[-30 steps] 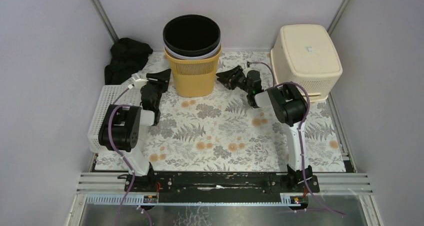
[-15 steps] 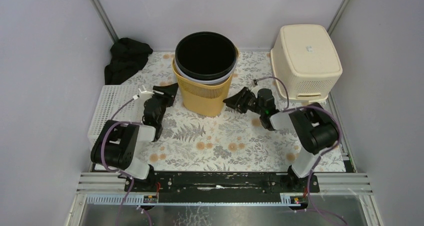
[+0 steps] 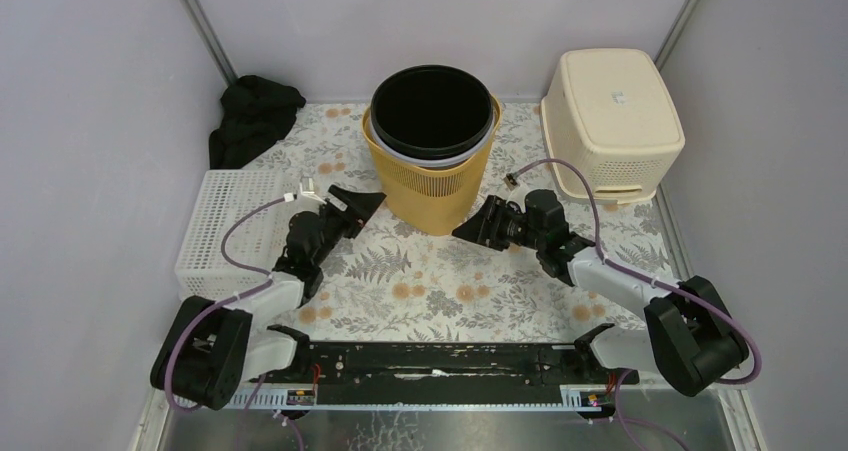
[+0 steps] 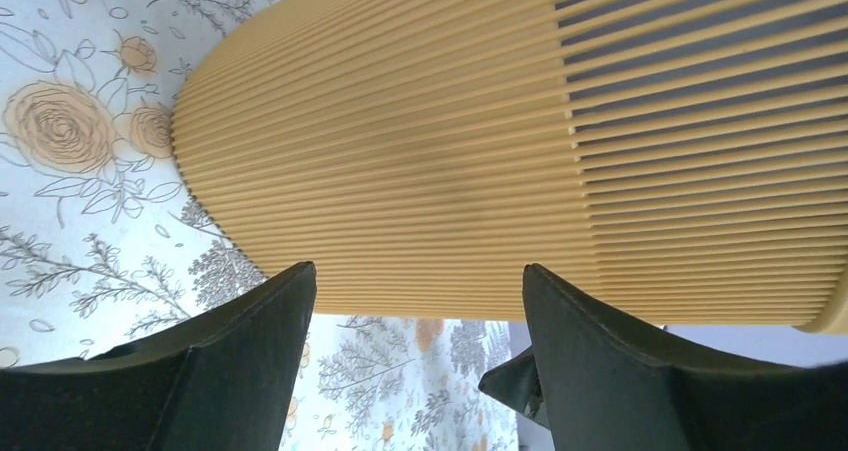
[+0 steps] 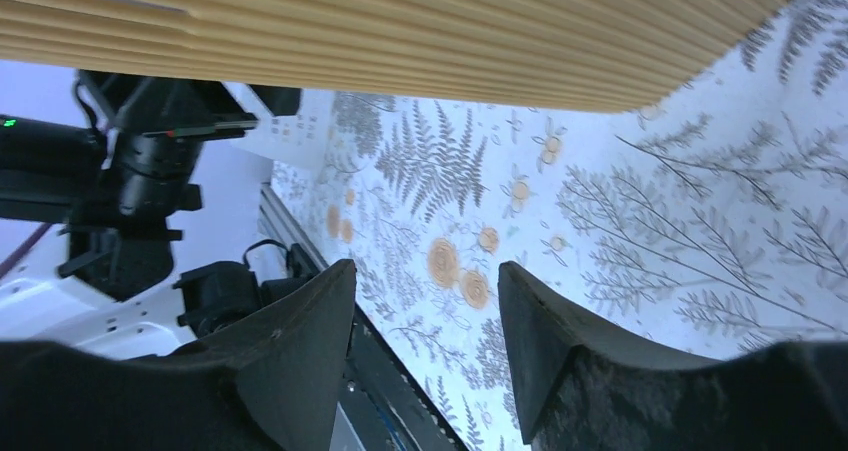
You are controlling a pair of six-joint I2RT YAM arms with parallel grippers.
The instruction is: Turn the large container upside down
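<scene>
The large container [image 3: 430, 186] is a yellow ribbed bin standing upright at the back middle of the floral mat, mouth up. A black bucket [image 3: 432, 111] is nested inside it, with a white rim showing between the two. My left gripper [image 3: 365, 203] is open, low at the bin's left side, and the ribbed wall [image 4: 400, 151] fills its wrist view just beyond the fingertips. My right gripper [image 3: 470, 226] is open, low at the bin's right side, with the bin's wall [image 5: 450, 31] above its fingers. Neither gripper [image 4: 420, 271] [image 5: 425, 266] has anything between its jaws.
A cream basket [image 3: 612, 116] sits upside down at the back right. A white mesh tray [image 3: 222, 226] lies along the left edge, with a black cloth [image 3: 250, 116] behind it. The black base rail [image 3: 440, 356] runs along the near edge.
The yellow bin with its nested buckets has shifted right and toward the front. Both arms have drawn back toward the front beside it and their jaws have opened wider.
</scene>
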